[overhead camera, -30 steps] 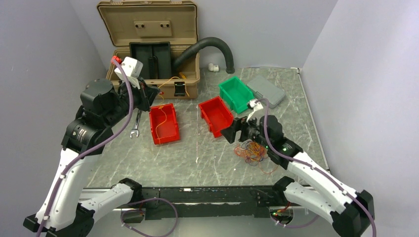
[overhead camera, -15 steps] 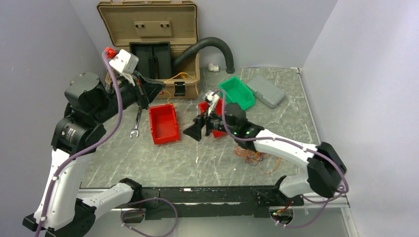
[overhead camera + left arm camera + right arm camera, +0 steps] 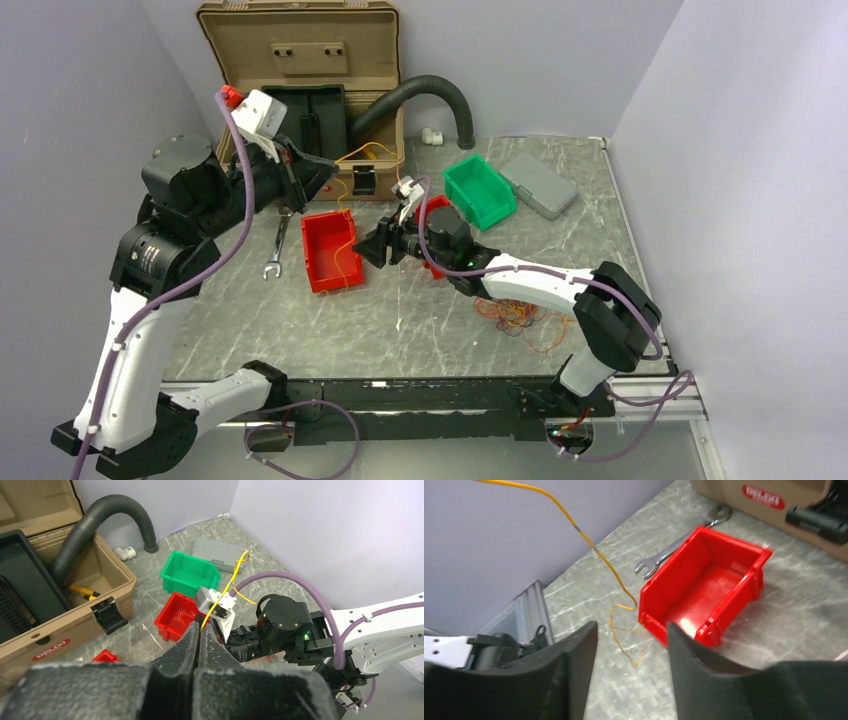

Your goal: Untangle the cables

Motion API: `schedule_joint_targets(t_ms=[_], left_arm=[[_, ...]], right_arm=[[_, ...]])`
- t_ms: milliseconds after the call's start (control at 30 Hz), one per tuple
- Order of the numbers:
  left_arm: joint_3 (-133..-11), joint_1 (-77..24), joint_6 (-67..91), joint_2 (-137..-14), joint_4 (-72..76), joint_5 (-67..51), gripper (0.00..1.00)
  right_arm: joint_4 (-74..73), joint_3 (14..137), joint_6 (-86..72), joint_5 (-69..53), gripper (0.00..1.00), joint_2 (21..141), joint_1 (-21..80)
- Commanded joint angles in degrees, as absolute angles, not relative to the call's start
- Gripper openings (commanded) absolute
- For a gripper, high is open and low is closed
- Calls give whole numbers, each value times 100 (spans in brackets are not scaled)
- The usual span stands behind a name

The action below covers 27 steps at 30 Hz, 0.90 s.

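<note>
1. Above the far edge of the red bin (image 3: 318, 255), the left gripper (image 3: 200, 628) hangs in the air, its fingers pressed together on a single yellow cable (image 3: 226, 586) (the strand comes out right at the fingertips).
2. From that pinch the yellow cable arcs out and then hangs down towards the red bin. Its lower end hangs in a loose loop in the air.
3. Just right of the red bin, the right gripper (image 3: 372, 248) sits low and points towards it. Its jaws are apart with nothing between them; in the right wrist view the cable's loop hangs in the air just ahead of the gap.
4. Well to the right of the red bin and nearer the robot, the other cables lie in a small tangle (image 3: 515, 312) of orange, red, yellow and dark strands. It rests on the table, close beside the right arm.
5. A wrench (image 3: 275, 245) lies just left of the red bin, and an open tan case (image 3: 300, 60) stands behind it.
6. A second red bin (image 3: 177, 620) is to the right of the first (the right arm partly hides it from above), with a green bin (image 3: 478, 190) farther right and back.
</note>
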<state>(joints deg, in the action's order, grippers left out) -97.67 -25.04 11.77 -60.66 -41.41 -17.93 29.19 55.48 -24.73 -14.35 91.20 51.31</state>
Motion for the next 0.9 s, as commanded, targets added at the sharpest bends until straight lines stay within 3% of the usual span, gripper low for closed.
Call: schedule_joint_targets(t_ms=[0,233,267,300,367,400,567,867], left_arm=[[-9961,-2494,1327,-5936,-4083,-1712,0],[-10061,-2491,1440,-5897,-4122,-1865,0],[-10057,-2493,1453,-5897,-4115,-1884,0],[-10044,-2496,1458,-5904,-4104,-1890,0],[-9993,-2495,1459,-5933,-4130,-1773,0],[-9962,-2496,1459,-5959,-4178,-1577,0],[-9732,-2320,1624,-6162,-4690,-207,0],[-9306,-1727,1637,-6118,-4894,652,0]], right_arm=[[3607,5853,-2592,-1346,65,9246,5129],[3869,6203,-2718,-1629,70,9673,5125],[3908,6252,-2742,-1666,64,9743,5125],[3931,6302,-2761,-1733,52,9789,5122],[3780,6427,-2793,-1714,15,9841,5122],[3737,6436,-2802,-1689,2,9825,5129],[3619,6370,-2769,-1378,0,9611,5133],[2999,7694,-2497,-1456,0,9923,5122]])
